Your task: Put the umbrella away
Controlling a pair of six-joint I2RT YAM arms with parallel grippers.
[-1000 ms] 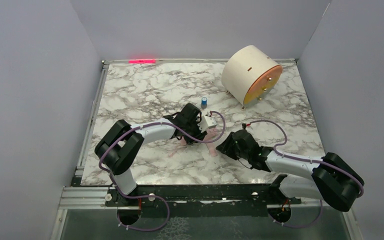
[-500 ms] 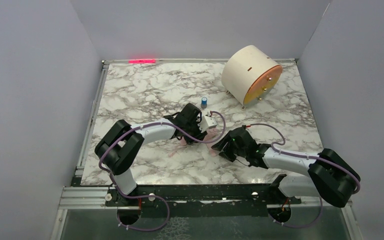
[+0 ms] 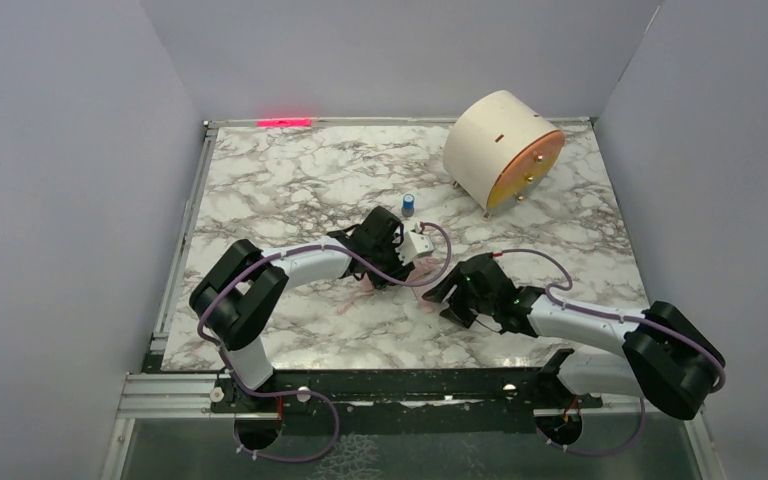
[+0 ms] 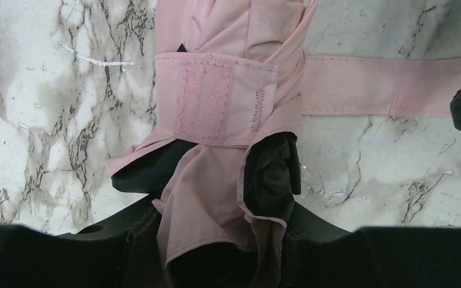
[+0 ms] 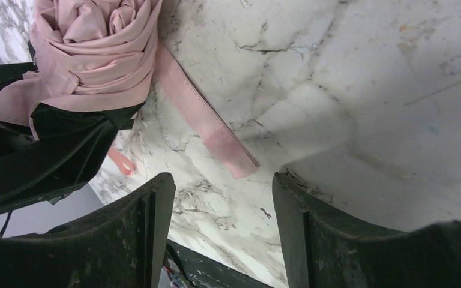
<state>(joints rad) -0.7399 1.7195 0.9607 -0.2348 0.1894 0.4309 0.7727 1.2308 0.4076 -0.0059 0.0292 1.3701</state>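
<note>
The pale pink umbrella lies folded on the marble table, and my left gripper is shut on its fabric. Its strap wraps the bundle, showing a velcro patch, and runs flat across the table to the right. In the top view my left gripper sits mid-table over the umbrella. My right gripper is open just right of it. In the right wrist view its fingers stand apart just short of the strap's free end, not touching it. The umbrella bundle is at the upper left.
A cream drum with an orange face stands at the back right on small feet. A small blue object stands just beyond the left gripper. Grey walls enclose the table on three sides. A metal rail runs along the table's left edge.
My right gripper has opened wider near the strap's free end and is still moving slowly. The left gripper and the umbrella have stayed put.
</note>
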